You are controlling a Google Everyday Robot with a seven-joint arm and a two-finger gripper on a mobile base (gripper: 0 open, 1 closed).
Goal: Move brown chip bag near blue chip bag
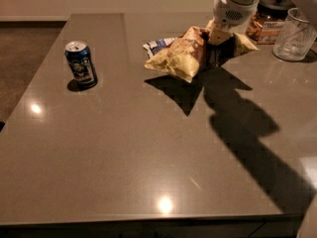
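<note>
- camera view, where things lie: the brown chip bag (181, 56) sits toward the far right of the grey table (148, 157), its left corner just beside the blue chip bag (157, 46), perhaps overlapping it; the blue one peeks out behind and to the left, lying flat
- camera view, the hand: the gripper (218, 46) comes down from the far right on a white wrist and is opening to let go of the right-hand part of the brown chip bag; the bag's shadow falls on the table nearer than the bag and apart from it, so i judge the bag is lifted clear and not resting
- camera view, how the bag will handle: it looks light, mostly air, with thin crinkly film; soft and easily crushed, the chips inside fragile; the film is probably slick, so a pinch on a flat face could slip; the sealed edge or a gathered fold gives the surest hold, and the grip now opening seems to be on such a fold; held to one side, the bag droops and tilts leftward, so it may swing when moved
- camera view, neighbours to mind: a blue drink can (80, 63) stands well apart at the left; a jar (270, 19) and a clear glass (294, 33) stand at the far right, near the wrist; a wide sweep there could knock them
- camera view, progress: the two bags look close already, so i judge that setting down is what's left
</note>
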